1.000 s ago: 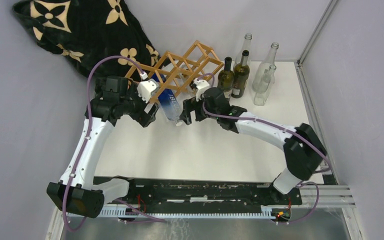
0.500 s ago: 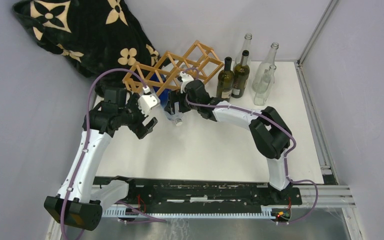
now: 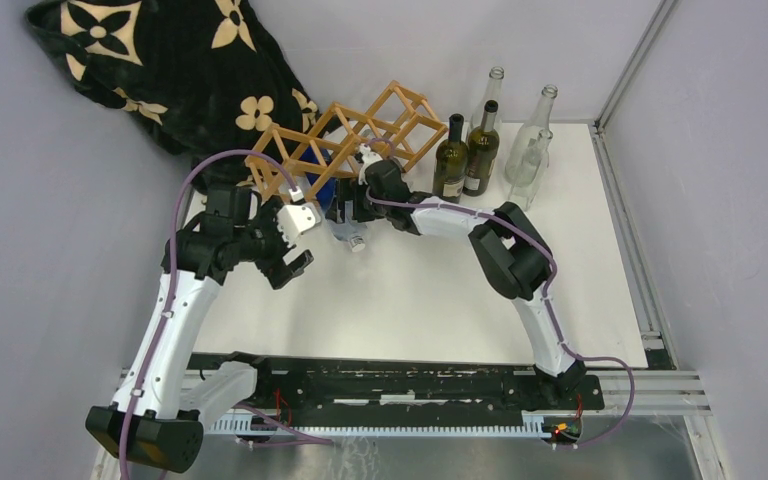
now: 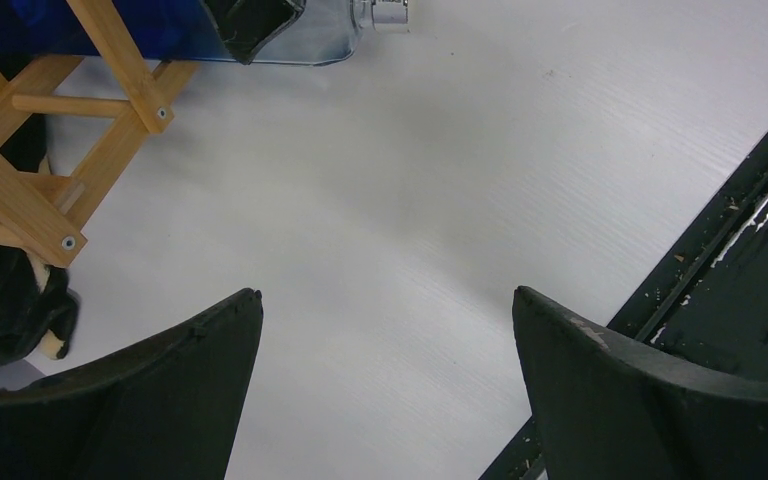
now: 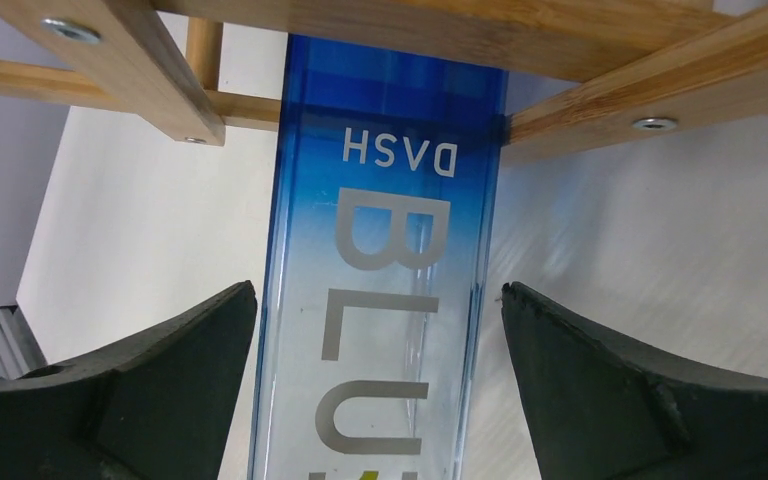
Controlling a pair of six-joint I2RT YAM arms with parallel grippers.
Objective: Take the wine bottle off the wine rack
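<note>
Right gripper (image 5: 380, 300): jaws spread wide, straddling wine bottle (image 5: 390, 200); gap each side, no contact visible. Left gripper (image 4: 388, 300): released, empty, above bare table (image 4: 410, 200). Bottle base hidden behind wine rack (image 5: 560, 40) bars. Top view: right arm covers most of bottle. Bottle lies in rack cell, neck end projecting out over table; which cell, cannot tell.

Glossy translucent bottle (image 5: 380, 280), matt wooden rack (image 5: 110, 50), smooth white table (image 4: 410, 200)
</note>
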